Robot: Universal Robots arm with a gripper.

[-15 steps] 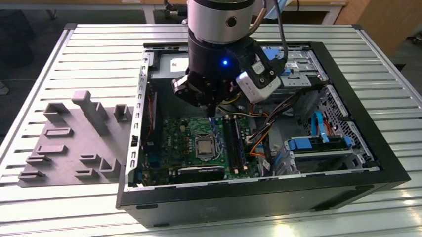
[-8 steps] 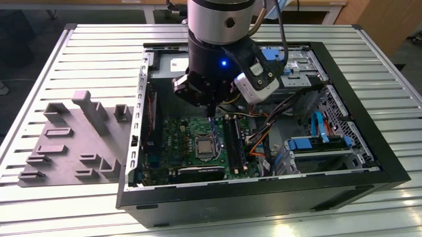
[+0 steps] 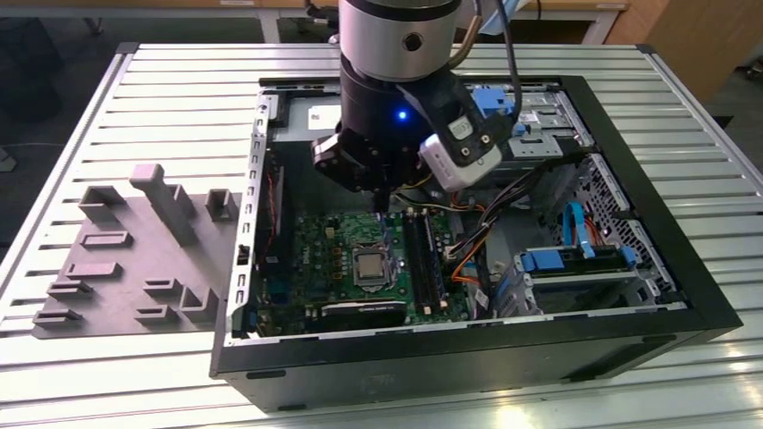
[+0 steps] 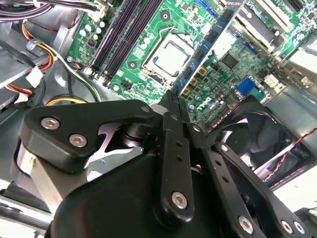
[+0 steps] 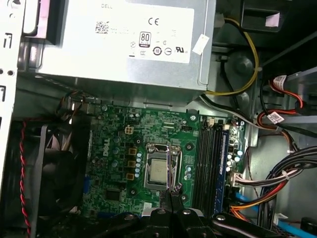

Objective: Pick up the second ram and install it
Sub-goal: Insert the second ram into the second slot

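My gripper (image 3: 379, 204) is down inside the open computer case (image 3: 477, 344), over the processor socket (image 3: 371, 266) on the green motherboard. Its fingers (image 4: 173, 114) are closed together on the second ram (image 4: 210, 37), a narrow dark-blue stick with black chips that runs parallel to the black memory slots (image 4: 121, 34). In the first wrist view the gripper (image 5: 173, 191) holds the stick edge-on above the socket (image 5: 158, 170). The memory slots (image 3: 423, 255) lie just to the exterior view's right of the gripper. Another blue stick (image 5: 224, 163) stands in the slot farthest from the socket.
A grey power-supply box (image 5: 124, 39) sits beyond the board, and a black fan (image 4: 257, 131) is beside it. Bundled orange, yellow and black cables (image 3: 477, 259) and blue drive bays (image 3: 573, 259) crowd the case's right side. A grey moulded holder tray (image 3: 131, 259) lies on the slatted table at the left.
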